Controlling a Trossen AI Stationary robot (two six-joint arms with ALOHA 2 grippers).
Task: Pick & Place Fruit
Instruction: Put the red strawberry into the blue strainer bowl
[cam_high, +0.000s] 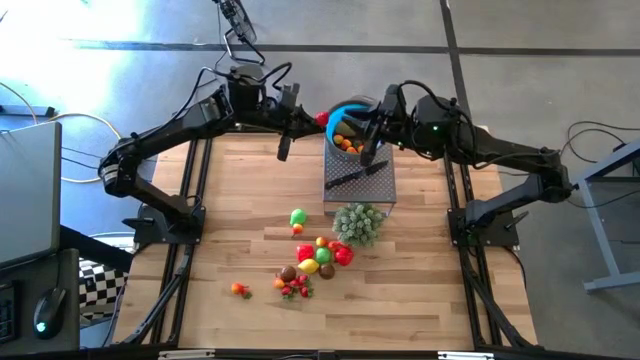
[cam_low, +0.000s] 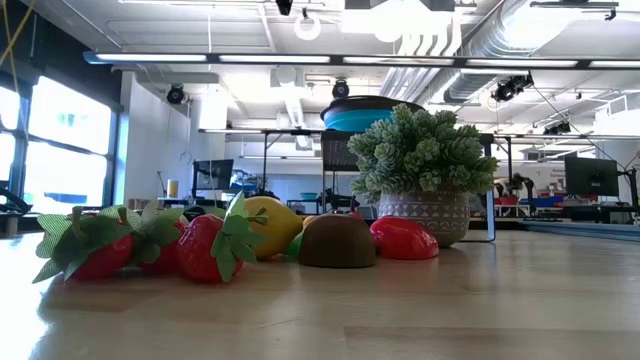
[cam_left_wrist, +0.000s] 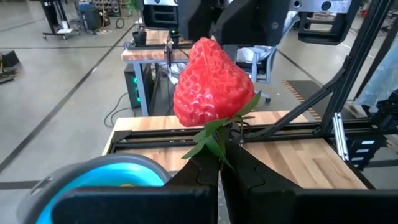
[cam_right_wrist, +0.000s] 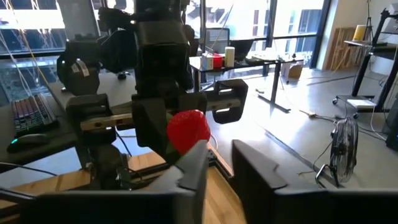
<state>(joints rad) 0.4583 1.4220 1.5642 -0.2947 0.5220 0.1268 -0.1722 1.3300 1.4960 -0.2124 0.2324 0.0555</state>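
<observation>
While the left claw (cam_high: 322, 119) is clamped on the green leaf stem of a red strawberry (cam_left_wrist: 211, 84), that berry is held just beside the rim of the blue bowl (cam_high: 352, 106), at the far edge of the tabletop (cam_high: 250, 220). On the other side of the bowl the right claw (cam_high: 372, 150) is seen with its fingers (cam_right_wrist: 252, 171) slightly apart and nothing between them. Orange fruit (cam_high: 345, 143) is lying inside the bowl under the two claws. Nearer the front, well apart from both claws, the remaining fruit (cam_high: 318, 258) is heaped beside a small potted plant (cam_high: 358, 222). Open bare wood is left to the left of the heap and along the front edge. No writing can be read.
</observation>
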